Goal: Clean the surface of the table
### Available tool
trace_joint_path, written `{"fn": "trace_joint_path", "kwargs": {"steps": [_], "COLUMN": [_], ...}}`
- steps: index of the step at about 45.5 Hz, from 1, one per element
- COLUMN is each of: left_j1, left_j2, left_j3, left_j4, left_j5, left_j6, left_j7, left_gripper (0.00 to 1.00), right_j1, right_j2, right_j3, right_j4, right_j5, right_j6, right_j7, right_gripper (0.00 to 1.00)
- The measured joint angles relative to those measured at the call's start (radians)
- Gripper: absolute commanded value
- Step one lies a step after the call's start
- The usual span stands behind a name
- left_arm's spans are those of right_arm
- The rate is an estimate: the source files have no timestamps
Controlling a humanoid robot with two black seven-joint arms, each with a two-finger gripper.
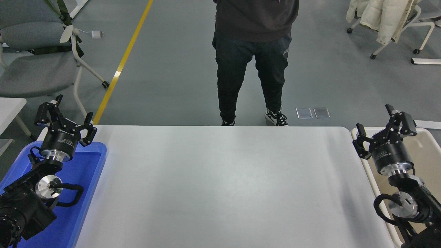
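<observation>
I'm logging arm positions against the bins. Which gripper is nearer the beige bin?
The right gripper. It hangs open over the beige bin, at its far-left corner. The left gripper is open over the blue tray, across the table surface.

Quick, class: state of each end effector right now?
Left end effector: open, holding nothing, over the blue tray.
Right end effector: open, holding nothing, over the beige bin.

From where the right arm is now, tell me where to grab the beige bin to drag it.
Probably the beige bin's far-left rim, coming from above: the right gripper hangs open over that corner, and the thin raised lip there suits a pinch. The bin's walls slope, so a side grip would likely slip.
</observation>
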Motion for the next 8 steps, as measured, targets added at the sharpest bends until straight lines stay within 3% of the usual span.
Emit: {"fn": "trace_joint_path", "kwargs": {"steps": [8], "left_j1": [0.000], "left_j2": [0.000], "left_j3": [0.000], "left_j4": [0.000], "left_j5": [0.000], "left_j6": [0.000], "left_j7": [0.000], "left_gripper": [1.00], "right_j1": [0.029], "right_j2": [0.019], "right_j3": [-0.034], "right_j4": [-0.021], "right_j5": [-0.009], "right_j6": [0.001], "right_j7": [0.008], "right_gripper": [1.00]}}
